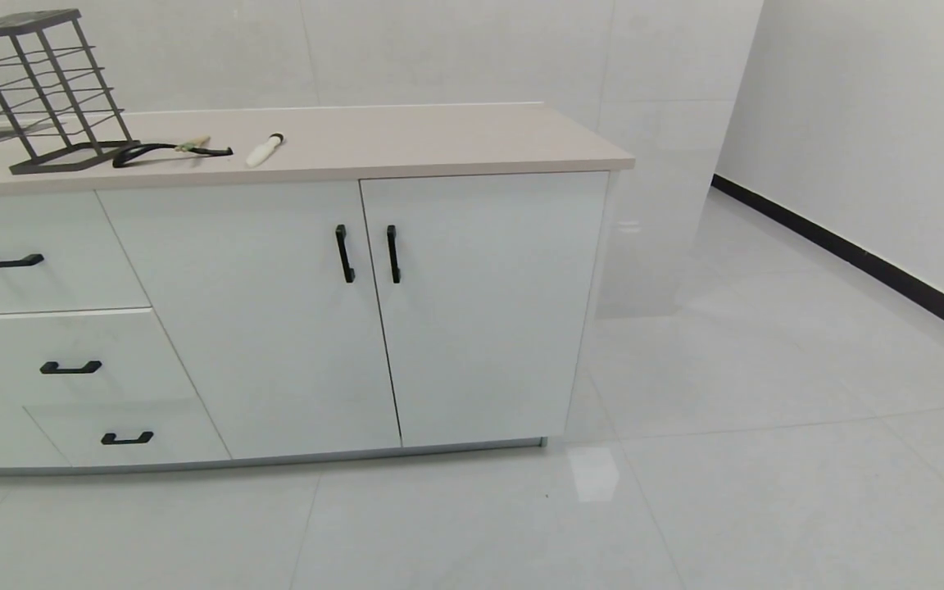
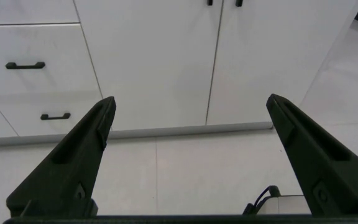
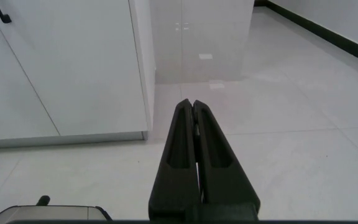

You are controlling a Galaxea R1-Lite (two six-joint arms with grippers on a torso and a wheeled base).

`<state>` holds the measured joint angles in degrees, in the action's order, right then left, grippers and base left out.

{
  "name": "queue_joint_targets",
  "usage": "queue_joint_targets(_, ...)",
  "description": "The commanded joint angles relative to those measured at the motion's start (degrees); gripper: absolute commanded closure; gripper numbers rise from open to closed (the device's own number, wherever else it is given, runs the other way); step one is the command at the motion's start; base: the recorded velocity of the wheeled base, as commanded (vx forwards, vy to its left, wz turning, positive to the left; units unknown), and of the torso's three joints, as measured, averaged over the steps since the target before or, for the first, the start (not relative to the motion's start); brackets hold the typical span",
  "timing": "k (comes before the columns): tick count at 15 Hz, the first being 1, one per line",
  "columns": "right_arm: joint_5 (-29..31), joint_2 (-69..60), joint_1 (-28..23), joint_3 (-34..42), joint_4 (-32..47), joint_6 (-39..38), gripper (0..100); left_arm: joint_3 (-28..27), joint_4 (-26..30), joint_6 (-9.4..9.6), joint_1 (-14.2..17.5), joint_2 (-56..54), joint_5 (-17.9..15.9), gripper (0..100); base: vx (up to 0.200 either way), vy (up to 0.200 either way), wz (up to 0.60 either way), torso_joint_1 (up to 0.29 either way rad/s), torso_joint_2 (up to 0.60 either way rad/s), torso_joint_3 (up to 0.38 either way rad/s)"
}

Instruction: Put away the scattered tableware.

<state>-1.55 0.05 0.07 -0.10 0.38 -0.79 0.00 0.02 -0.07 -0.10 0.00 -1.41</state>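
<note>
Left wrist view, nearest: left gripper [image 2: 191, 102] high over the tiled floor [image 2: 185, 174], fingers spread wide with nothing between. Right wrist view: right gripper [image 3: 192, 104], fingers pressed together, holding nothing. Farther off, white cabinet [image 1: 480, 303]; on its countertop [image 1: 439, 135], black wire rack [image 1: 46, 90], just beside it a black-handled utensil [image 1: 169, 150], then a white-handled utensil [image 1: 264, 150], both lying flat.

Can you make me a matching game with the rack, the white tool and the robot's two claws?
Things:
1 wire rack
2 white tool
3 left claw
4 right claw

Place or state:
a shut
b open wide
c standing at the left end of the counter
d lying on the counter beside a black utensil

Pairs: 1-c, 2-d, 3-b, 4-a
</note>
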Motion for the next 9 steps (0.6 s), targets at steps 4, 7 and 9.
queue_joint_targets(4,0.0,0.2,0.1,0.0,0.0,0.0,100,0.0,0.0,0.07,0.1,0.0,0.0,0,0.0,0.2,0.0,0.002,0.0,0.005)
queue_joint_targets(7,0.0,0.2,0.1,0.0,0.0,0.0,100,0.0,0.0,0.07,0.0,0.0,0.0,0,0.0,0.067,0.2,0.002,0.0,-0.002)
queue_joint_targets(9,0.0,0.2,0.1,0.0,0.0,0.0,100,0.0,0.0,0.07,0.1,0.0,0.0,0,0.0,0.0,0.6,0.007,0.0,0.007)
